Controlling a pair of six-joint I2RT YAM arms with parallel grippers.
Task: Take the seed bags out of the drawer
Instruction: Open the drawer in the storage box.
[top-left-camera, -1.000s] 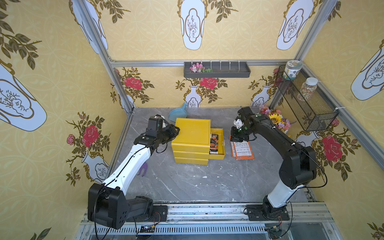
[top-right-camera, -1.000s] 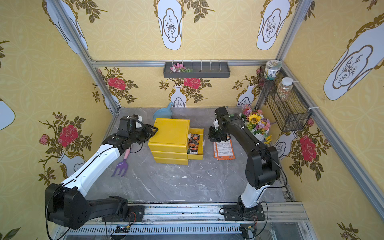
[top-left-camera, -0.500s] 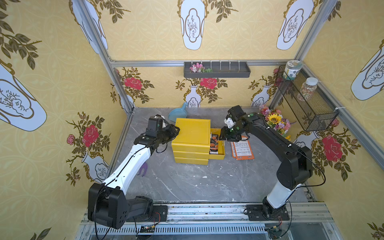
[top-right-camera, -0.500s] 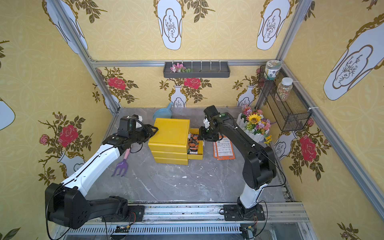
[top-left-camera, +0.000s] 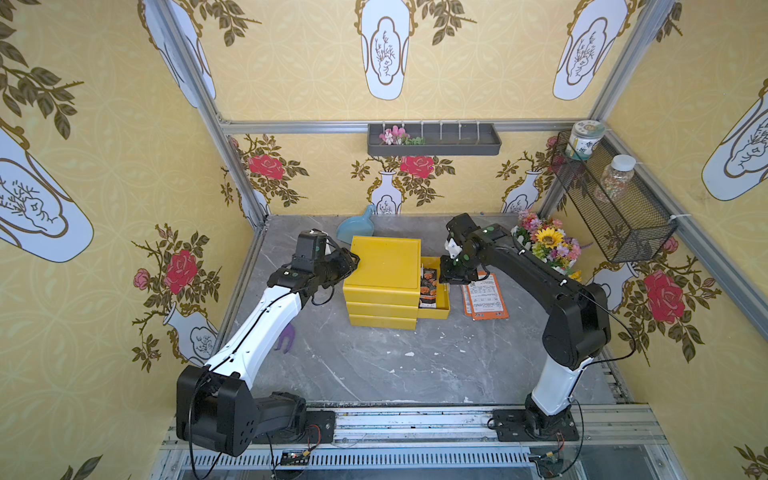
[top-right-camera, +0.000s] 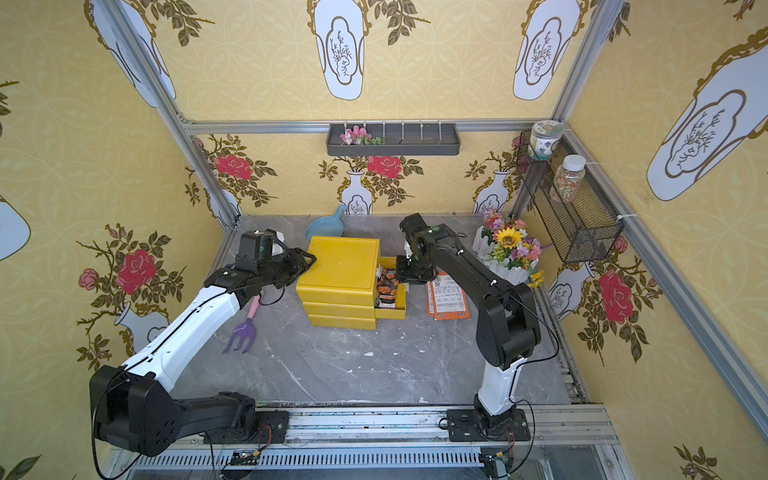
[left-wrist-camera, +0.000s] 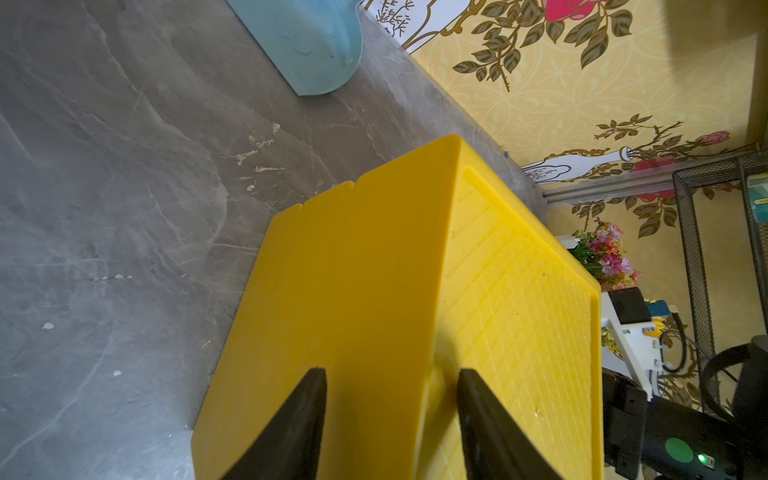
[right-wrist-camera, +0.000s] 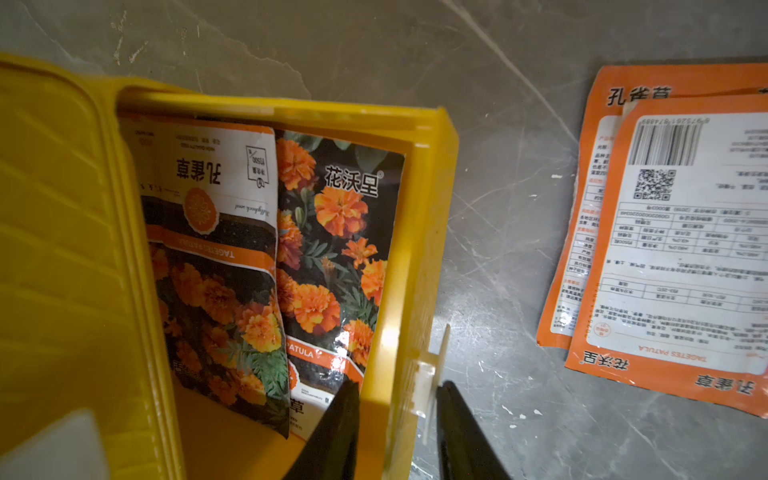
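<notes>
As seen from above in both top views: yellow cabinet in the middle of the bench, one drawer pulled out toward the right arm, seed bags lying inside, flower side up. Just beside the drawer, flat on the bench, loose seed bags, white text side up. Left hand at the cabinet's top edge, on the side away from the drawer; right hand down at the drawer's front. Blue scoop behind the cabinet, purple fork by the left arm.

From the left wrist: left hand spread, fingers astride the cabinet's upper edge, one over the side, one over the top.

From the right wrist: two overlapping seed bags in the drawer. Right hand with fingers parted, one inside over a bag's corner, one outside by the white pull tab; whether pinching the front wall, cannot tell. Loose seed bags on the bench, apart from the drawer.
</notes>
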